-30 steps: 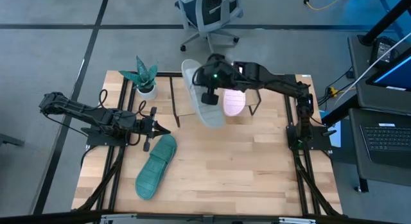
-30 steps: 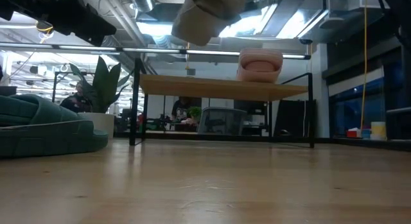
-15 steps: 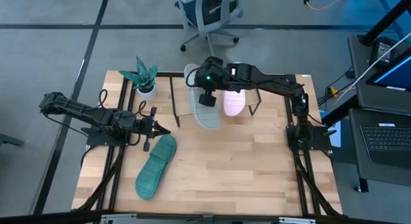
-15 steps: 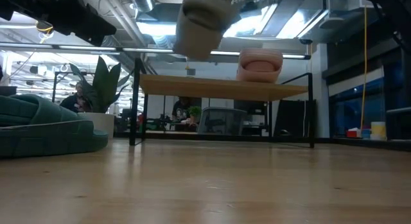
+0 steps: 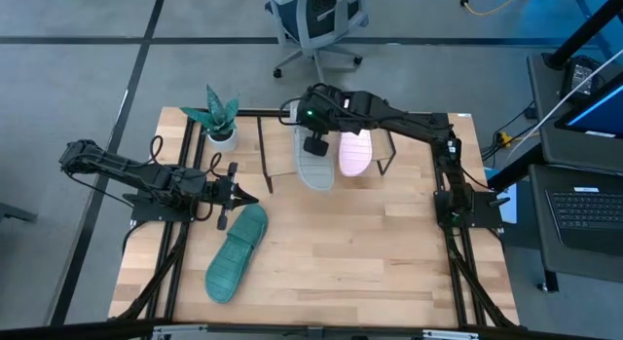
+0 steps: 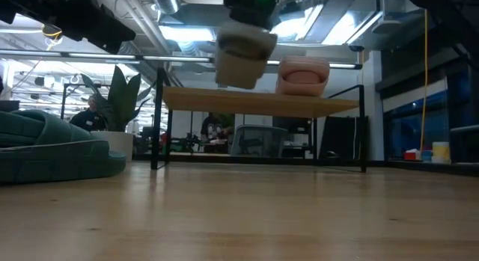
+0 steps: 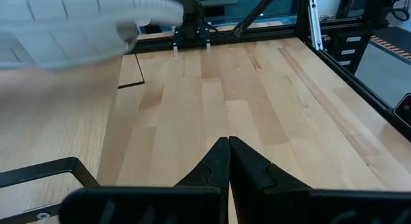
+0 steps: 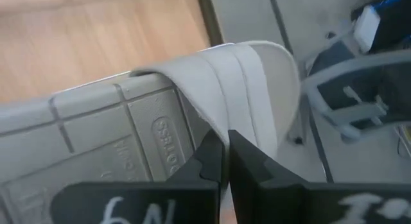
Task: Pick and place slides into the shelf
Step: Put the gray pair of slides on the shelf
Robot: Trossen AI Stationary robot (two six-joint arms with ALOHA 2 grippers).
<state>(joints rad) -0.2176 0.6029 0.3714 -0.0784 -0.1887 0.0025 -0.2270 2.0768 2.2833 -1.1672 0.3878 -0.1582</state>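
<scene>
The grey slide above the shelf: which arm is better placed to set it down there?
The right: its gripper already holds the grey slide over the shelf, beside the pink slide. The left gripper waits near the teal slide.

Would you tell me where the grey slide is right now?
In the high view the grey slide is held by the right gripper over the shelf, just left of the pink slide resting there.

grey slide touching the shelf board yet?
Apart. The low view shows the grey slide, held by the right gripper, hanging above the shelf board with room showing under its sole, beside the pink slide on the board.
</scene>
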